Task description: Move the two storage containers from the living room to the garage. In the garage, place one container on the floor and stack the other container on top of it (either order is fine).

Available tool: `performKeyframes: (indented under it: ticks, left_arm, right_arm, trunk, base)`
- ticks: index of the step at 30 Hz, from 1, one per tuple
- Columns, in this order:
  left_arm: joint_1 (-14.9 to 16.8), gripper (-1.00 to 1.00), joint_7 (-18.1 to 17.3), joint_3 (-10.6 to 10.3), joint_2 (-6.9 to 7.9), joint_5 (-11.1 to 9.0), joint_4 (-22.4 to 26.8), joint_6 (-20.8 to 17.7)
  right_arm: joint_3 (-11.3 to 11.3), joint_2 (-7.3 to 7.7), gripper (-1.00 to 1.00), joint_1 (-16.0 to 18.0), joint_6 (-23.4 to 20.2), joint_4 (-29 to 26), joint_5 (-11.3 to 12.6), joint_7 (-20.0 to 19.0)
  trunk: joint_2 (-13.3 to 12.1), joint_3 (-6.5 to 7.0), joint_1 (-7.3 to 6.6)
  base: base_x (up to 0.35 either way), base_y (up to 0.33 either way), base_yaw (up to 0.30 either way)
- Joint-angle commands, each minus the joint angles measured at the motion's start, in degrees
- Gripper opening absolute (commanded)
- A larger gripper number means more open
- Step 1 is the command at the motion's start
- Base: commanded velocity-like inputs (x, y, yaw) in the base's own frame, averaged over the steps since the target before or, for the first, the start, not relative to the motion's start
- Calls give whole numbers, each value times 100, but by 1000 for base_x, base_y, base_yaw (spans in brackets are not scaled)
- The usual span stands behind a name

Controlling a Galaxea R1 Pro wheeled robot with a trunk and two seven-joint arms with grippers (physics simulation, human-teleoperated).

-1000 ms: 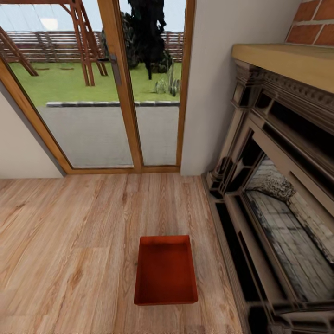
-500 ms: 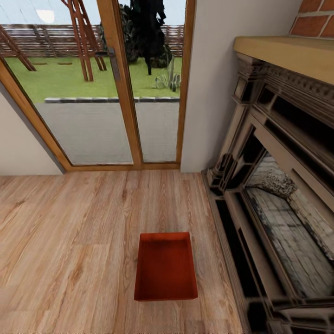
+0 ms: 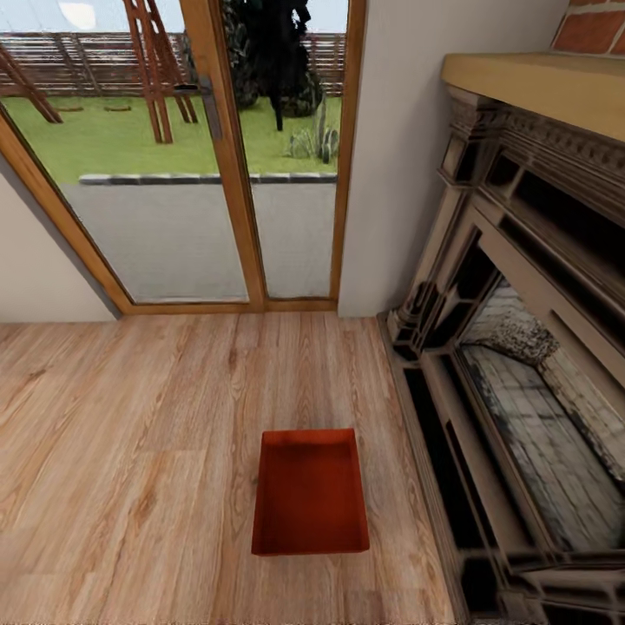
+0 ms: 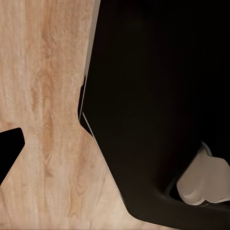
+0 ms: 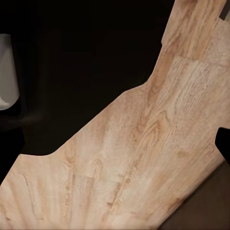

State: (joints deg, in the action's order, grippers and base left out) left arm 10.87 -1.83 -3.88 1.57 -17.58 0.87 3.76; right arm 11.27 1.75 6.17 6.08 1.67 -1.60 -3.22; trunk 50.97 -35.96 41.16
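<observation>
One storage container point(image 3: 310, 493), a plain red-orange open-top bin, sits empty on the light wood plank floor point(image 3: 130, 451) of the living room, just left of the fireplace's base. The head view shows it from above, low in the picture. A dark fingertip point(image 4: 8, 153) of the left gripper shows at the picture's edge over the wood planks. A dark fingertip point(image 5: 223, 146) of the right gripper also sits at its picture's edge. Nothing lies between the fingers of either one, and both are away from the bin.
An ornate wooden fireplace point(image 3: 521, 347) with a brick hearth fills the right side. A wood-framed glass door point(image 3: 226, 174) onto a yard stands ahead, with a white wall point(image 3: 395, 156) beside it. My black base point(image 4: 163, 110) point(image 5: 72, 67) looms in both wrist views.
The whole head picture has slid slightly upward, so the camera moved. The bin itself has stayed where it was on the floor.
</observation>
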Motion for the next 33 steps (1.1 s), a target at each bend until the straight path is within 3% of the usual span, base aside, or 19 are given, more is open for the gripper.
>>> performKeyframes:
  ticks: [1,33]
  left_arm:
    - [3,100,-19,-41,1,-57,-8,20]
    - [3,100,-19,-42,1,-54,-8,20]
  right_arm:
    - [15,1,100,7,35,18,-16,-12]
    - [15,-6,100,7,33,18,-16,6]
  trunk:
    - [3,-13,0]
    - [3,-303,0]
  base:
    - [0,0,0]
    - [0,0,0]
